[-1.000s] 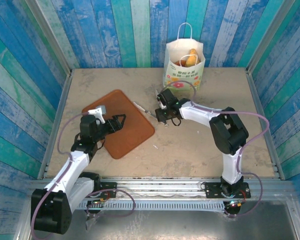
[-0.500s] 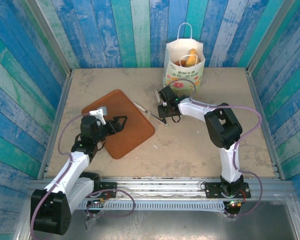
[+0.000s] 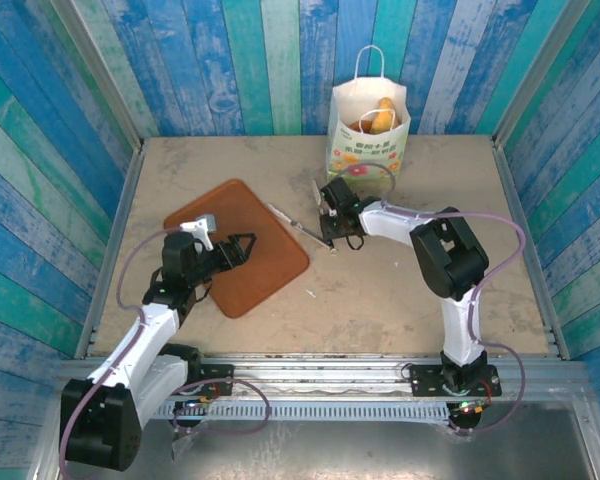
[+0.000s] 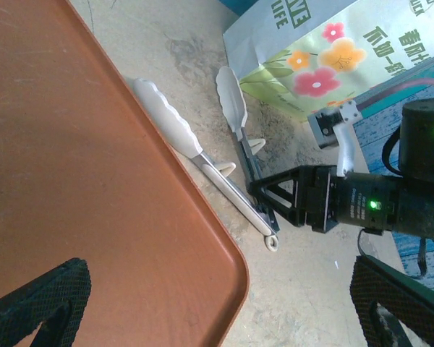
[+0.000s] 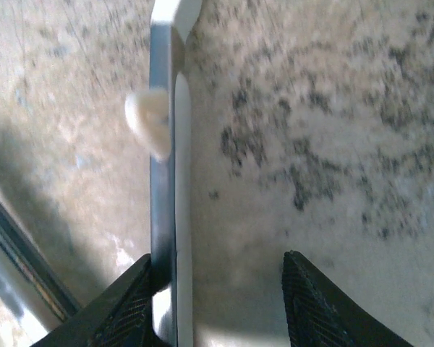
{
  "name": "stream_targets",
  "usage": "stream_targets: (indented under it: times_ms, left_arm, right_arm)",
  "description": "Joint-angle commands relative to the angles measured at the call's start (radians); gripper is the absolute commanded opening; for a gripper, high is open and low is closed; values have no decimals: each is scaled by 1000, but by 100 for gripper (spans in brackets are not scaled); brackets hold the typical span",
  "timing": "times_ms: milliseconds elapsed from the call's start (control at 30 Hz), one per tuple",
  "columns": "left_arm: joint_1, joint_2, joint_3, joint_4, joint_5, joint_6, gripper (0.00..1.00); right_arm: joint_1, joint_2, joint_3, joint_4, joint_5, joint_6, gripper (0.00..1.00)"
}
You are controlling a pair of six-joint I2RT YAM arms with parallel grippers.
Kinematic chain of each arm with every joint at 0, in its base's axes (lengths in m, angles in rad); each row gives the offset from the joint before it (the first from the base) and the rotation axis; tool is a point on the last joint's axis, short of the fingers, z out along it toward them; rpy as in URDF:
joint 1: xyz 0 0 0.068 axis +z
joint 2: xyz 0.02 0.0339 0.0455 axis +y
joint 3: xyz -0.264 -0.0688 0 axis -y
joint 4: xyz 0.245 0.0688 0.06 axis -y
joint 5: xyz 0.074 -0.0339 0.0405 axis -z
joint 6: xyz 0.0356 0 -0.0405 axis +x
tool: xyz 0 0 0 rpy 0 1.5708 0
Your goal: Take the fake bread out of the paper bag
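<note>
The paper bag [image 4: 347,50] carries green lettering on its side: "LIFE" reads clearly under a cut-off word ending "IVE", and the green characters further right are illegible

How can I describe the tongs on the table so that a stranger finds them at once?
Start at the white paper bag at the far edge of the table, then come nearer toward the reddish-brown tray. On the bare surface between them, beside the tray's right edge and at the right hand, lie the tongs. Only they form a V: two thin metal arms with white wavy tips.
</note>
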Motion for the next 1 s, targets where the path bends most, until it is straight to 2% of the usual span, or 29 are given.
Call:
stream_targets:
  times_ms: [0, 100, 200, 333, 467, 533, 667, 867, 967]
  left_arm:
    - [-11, -9, 10, -9, 14, -7, 96]
    - [-22, -3, 14, -9, 17, -7, 95]
    - [-42, 10, 28, -25, 15, 6, 93]
    - [-81, 42, 55, -66, 7, 33, 90]
    - [-131, 81, 70, -95, -15, 50, 89]
    - [-156, 114, 82, -103, -25, 68, 88]
    - [-186, 179, 112, -131, -56, 86, 87]
    - [-240, 240, 126, -103, -67, 72, 87]
    - [-262, 284, 135, -116, -70, 80, 87]
  right_arm:
    - [0, -40, -105, -109, 24, 0, 45]
    - [-39, -112, -195, -109, 37, 7, 42]
    - [-68, -200, -297, -116, 42, 15, 36]
    - [-99, -329, -408, -181, 70, 31, 35]
    - [-180, -437, -529, -202, 70, 56, 33]
    - [-257, -474, -572, -210, 64, 65, 31]
    - [-416, -525, -621, -172, -35, 84, 30]
    - [-634, -508, -624, -141, -128, 95, 29]
    - [-702, -486, -609, -146, -130, 89, 27]
